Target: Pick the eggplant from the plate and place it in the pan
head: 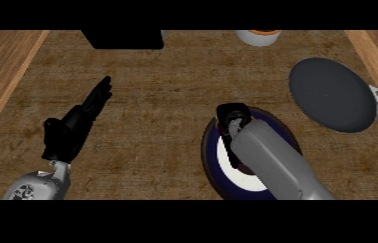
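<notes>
A round plate (212, 154) with a dark blue rim and a white centre lies on the counter at lower centre-right. My right hand (233, 115) hangs over the plate's far edge, and its grey forearm covers much of the plate. No eggplant shows; the hand and forearm hide whatever lies beneath them. The dark grey pan (331, 94) sits at the right, apart from the plate and with nothing visible in it. My left hand (77, 121) rests open at the left, fingers pointing up and away, holding nothing.
A black box (122, 38) stands at the far edge, left of centre. A white cup (258, 37) with an orange top stands at the back right. Lighter wooden strips border the counter on both sides.
</notes>
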Available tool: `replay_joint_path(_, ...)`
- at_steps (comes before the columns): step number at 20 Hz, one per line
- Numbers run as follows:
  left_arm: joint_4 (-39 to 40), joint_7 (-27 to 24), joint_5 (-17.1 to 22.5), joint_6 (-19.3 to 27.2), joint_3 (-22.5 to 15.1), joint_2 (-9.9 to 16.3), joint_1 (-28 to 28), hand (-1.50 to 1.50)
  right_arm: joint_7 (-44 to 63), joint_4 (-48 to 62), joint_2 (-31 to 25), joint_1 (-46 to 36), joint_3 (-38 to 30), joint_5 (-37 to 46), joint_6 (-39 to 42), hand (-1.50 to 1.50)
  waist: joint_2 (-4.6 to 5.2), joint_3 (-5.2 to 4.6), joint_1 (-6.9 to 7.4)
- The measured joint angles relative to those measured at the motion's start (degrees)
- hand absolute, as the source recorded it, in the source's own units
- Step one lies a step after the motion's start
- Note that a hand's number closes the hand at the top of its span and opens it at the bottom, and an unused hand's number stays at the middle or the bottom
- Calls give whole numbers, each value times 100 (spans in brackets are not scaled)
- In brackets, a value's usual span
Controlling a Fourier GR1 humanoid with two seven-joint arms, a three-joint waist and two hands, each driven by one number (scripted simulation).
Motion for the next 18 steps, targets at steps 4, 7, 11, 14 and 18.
replay_joint_path(4,81,-76,-56,-184,172,-72,10,0,-187,119,99,121,-112,290,38,150,-5,-1,2)
replay_joint_path(7,96,-34,-132,-247,228,-125,-13,0,-504,186,147,96,-116,425,149,150,-16,-4,10)
replay_joint_path(11,237,-89,-146,-352,368,-182,-74,0,-850,270,120,80,-95,632,266,150,-46,-18,10)
replay_joint_path(14,191,-129,-236,-359,371,-270,7,0,-924,258,161,158,-141,764,293,150,-72,-30,4)
replay_joint_path(18,42,28,-351,-389,390,-366,-14,0,-1028,103,174,277,-240,959,310,150,-66,-27,-5)
